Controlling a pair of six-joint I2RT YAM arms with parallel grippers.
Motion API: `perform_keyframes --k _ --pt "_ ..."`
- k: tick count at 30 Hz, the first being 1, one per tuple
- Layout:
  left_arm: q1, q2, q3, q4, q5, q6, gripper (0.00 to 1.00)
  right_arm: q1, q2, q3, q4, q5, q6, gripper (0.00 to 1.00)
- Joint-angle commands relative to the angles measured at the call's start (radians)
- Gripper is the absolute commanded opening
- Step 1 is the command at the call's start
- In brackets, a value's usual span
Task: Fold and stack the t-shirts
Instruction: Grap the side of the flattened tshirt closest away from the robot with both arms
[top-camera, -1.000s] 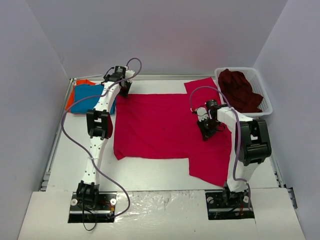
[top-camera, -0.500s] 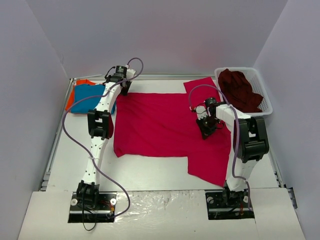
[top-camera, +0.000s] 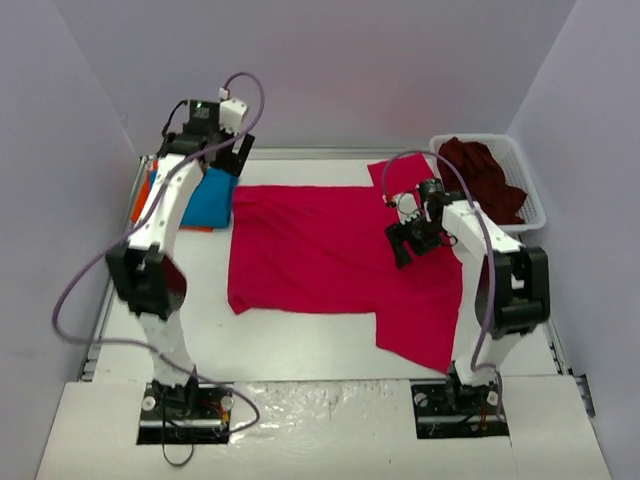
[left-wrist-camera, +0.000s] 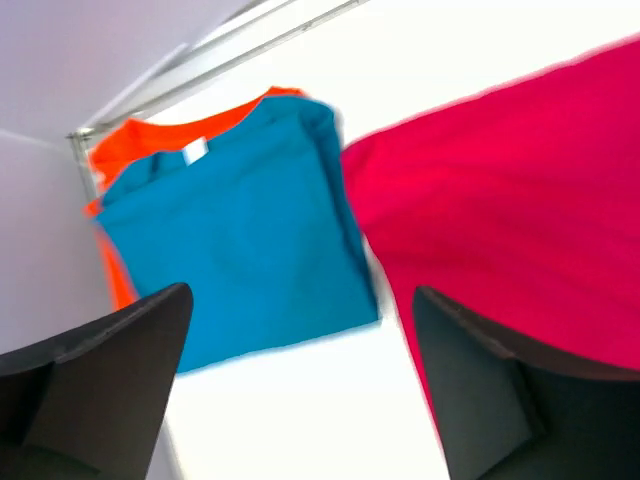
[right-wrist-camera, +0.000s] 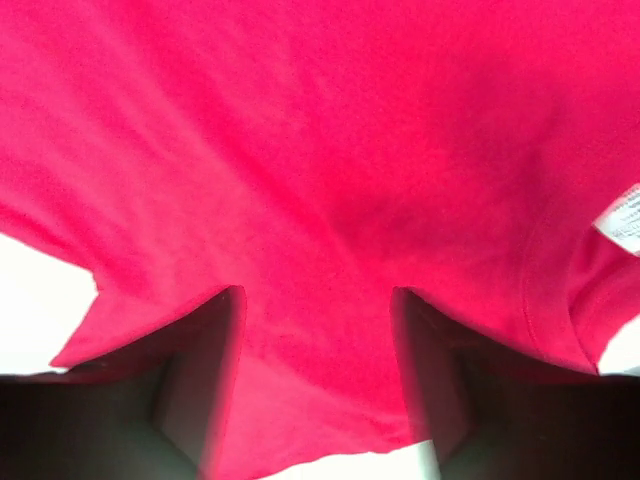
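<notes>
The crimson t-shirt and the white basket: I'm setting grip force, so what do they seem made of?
The crimson t-shirt: soft matte cloth, likely cotton; it lies limp with shallow wrinkles and a stitched collar seam. The basket: white rigid-looking plastic, judging by its moulded mesh walls.

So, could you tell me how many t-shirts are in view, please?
4: crimson spread mid-table, blue folded atop orange far left, maroon in the basket; more may hide beneath it.

Pale lilac walls (top-camera: 350, 60) box in a white table (top-camera: 300, 348) — evenly lit.
</notes>
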Motion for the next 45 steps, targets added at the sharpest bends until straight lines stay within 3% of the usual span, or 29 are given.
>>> perform_keyframes --k 1,2,3,4,10,14,15,17,20,23,29,31,35,41,43,45 --pt "-0.010 -0.281 -0.226 0.053 0.042 0.011 0.94 -0.041 -0.129 -0.013 -0.048 -0.084 -0.027 0.73" --pt "-0.009 -0.396 -0.377 0.096 0.069 0.017 0.94 -0.077 -0.168 -0.042 -0.025 -0.124 -0.018 0.93" --pt "-0.009 -0.448 -0.441 0.096 0.097 0.017 0.94 -0.078 -0.188 -0.042 -0.006 -0.141 -0.011 0.93" --pt "-0.007 -0.496 -0.504 0.122 0.103 0.022 0.94 -0.120 -0.215 -0.079 0.029 -0.146 0.008 1.00" --pt "0.022 -0.798 -0.888 0.191 0.245 -0.047 0.94 -0.208 -0.421 -0.214 0.190 -0.276 0.075 1.00" --pt "0.170 -0.972 -1.075 0.330 0.462 -0.213 0.94 -0.269 -0.487 -0.235 0.210 -0.412 0.107 1.00" --pt "0.221 -0.981 -1.100 0.367 0.579 -0.243 0.94 -0.285 -0.493 -0.248 0.210 -0.461 0.092 1.00" --pt "0.250 -0.990 -1.137 0.380 0.628 -0.267 0.94 -0.292 -0.475 -0.258 0.194 -0.486 0.095 1.00" --pt "0.241 -0.977 -1.083 0.282 0.651 -0.082 0.94 -0.294 -0.456 -0.262 0.167 -0.453 0.044 1.00" --pt "0.144 -0.903 -1.023 0.084 0.479 0.150 0.94 -0.295 -0.470 -0.265 0.172 -0.390 0.030 0.92" --pt "0.053 -0.929 -1.208 -0.002 0.378 0.462 0.95 -0.295 -0.470 -0.274 0.219 -0.209 0.075 0.90" --pt "0.007 -0.947 -1.250 -0.013 0.339 0.558 0.99 -0.300 -0.455 -0.266 0.218 -0.181 0.078 0.89" --pt "-0.045 -1.004 -1.345 -0.007 0.247 0.670 0.73 -0.315 -0.449 -0.266 0.218 -0.169 0.078 0.89" --pt "-0.055 -1.064 -1.440 0.024 0.262 0.735 0.64 -0.328 -0.440 -0.271 0.219 -0.147 0.067 0.89" --pt "-0.064 -1.056 -1.451 0.041 0.270 0.721 0.49 -0.329 -0.429 -0.271 0.219 -0.135 0.068 0.89" --pt "-0.072 -1.027 -1.454 0.058 0.279 0.708 0.42 -0.328 -0.423 -0.268 0.216 -0.137 0.068 0.89"
